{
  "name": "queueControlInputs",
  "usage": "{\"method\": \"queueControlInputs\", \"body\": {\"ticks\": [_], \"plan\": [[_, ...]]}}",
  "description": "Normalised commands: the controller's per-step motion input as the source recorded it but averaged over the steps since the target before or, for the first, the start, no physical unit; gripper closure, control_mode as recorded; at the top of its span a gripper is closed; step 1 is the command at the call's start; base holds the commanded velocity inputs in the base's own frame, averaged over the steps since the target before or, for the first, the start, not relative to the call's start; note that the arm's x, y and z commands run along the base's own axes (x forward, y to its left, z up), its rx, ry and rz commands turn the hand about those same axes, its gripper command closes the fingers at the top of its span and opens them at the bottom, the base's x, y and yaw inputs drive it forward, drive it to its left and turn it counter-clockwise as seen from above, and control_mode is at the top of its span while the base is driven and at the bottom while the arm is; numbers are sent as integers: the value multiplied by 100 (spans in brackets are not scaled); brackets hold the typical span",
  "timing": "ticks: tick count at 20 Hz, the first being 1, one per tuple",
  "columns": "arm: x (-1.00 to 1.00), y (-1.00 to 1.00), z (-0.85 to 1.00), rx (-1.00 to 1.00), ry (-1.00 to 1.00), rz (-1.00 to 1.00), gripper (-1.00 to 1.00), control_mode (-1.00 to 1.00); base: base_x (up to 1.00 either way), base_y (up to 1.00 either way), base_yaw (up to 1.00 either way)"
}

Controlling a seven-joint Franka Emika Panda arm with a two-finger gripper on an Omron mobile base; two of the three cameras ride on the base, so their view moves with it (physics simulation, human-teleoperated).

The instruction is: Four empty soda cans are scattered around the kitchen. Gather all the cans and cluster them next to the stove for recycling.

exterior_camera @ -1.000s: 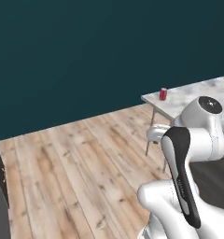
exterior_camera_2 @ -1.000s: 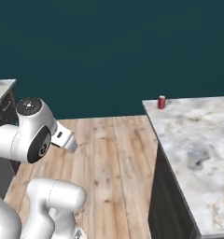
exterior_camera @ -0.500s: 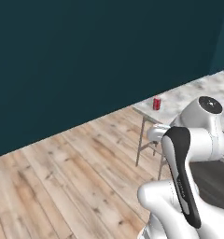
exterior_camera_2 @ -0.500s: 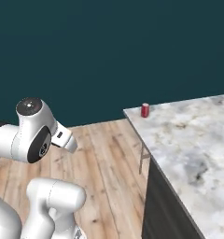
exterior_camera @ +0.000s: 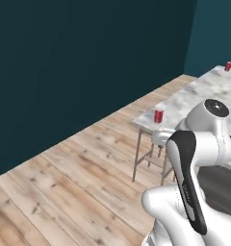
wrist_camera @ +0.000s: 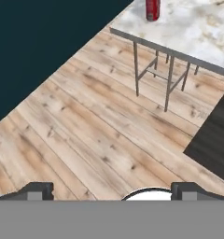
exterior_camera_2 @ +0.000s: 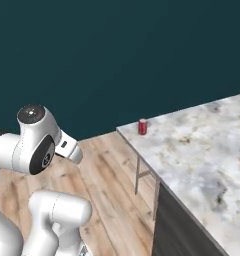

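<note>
Fingers (wrist_camera: 39,190) spread wide and empty above wooden floor (wrist_camera: 86,126). One soda can (exterior_camera: 159,116) upright near marble desk (exterior_camera_2: 202,150) corner; another soda can (exterior_camera: 228,66) at far end.

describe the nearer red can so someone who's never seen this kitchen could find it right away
Start at the long white-and-grey marble counter running toward the dark teal wall. The small red cylindrical soda can with a silver top stands upright at its near corner, above a metal-framed stool. A second red can stands at the counter's far end.
</note>
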Motion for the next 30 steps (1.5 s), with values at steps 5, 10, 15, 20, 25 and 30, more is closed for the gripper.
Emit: {"method": "queueControlInputs", "body": {"ticks": [5, 10, 15, 20, 25, 30], "plan": [[0, 0, 0, 0, 0, 0, -100, 100, 43, 34, -38], [0, 0, 0, 0, 0, 0, -100, 100, 40, 31, -38], [0, 0, 0, 0, 0, 0, -100, 100, 44, 35, -38], [0, 0, 0, 0, 0, 0, -100, 100, 50, 37, -36], [0, 0, 0, 0, 0, 0, -100, 100, 51, 37, -34], [0, 0, 0, 0, 0, 0, -100, 100, 47, 30, -32]]}}
